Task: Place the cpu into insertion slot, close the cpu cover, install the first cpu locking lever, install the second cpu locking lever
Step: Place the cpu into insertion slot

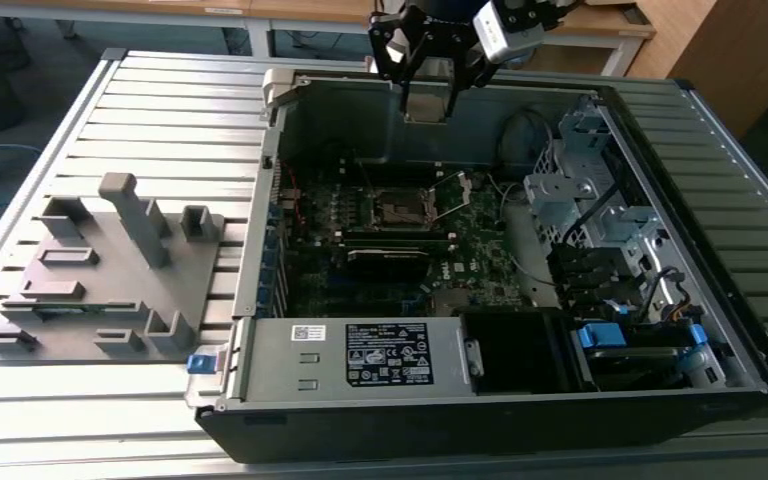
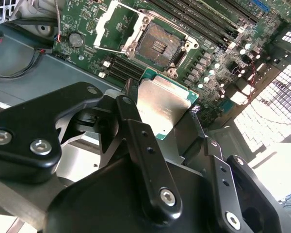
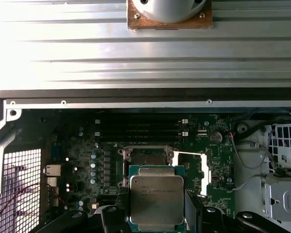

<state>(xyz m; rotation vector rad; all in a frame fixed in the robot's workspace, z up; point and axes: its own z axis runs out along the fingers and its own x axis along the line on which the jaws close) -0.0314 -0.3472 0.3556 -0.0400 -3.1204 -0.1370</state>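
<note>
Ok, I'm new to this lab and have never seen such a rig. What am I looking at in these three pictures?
One robot arm works over an open computer case lying on a slatted metal table. The exterior view looks on from off the arm. Both wrist views come from cameras riding on it. Its gripper is shut on the cpu, a flat silver square, held above the motherboard. Below, the insertion slot is empty, and the cpu cover stands swung open beside it. A grey moulded fixture lies beside the case, on the exterior view's left.
</note>
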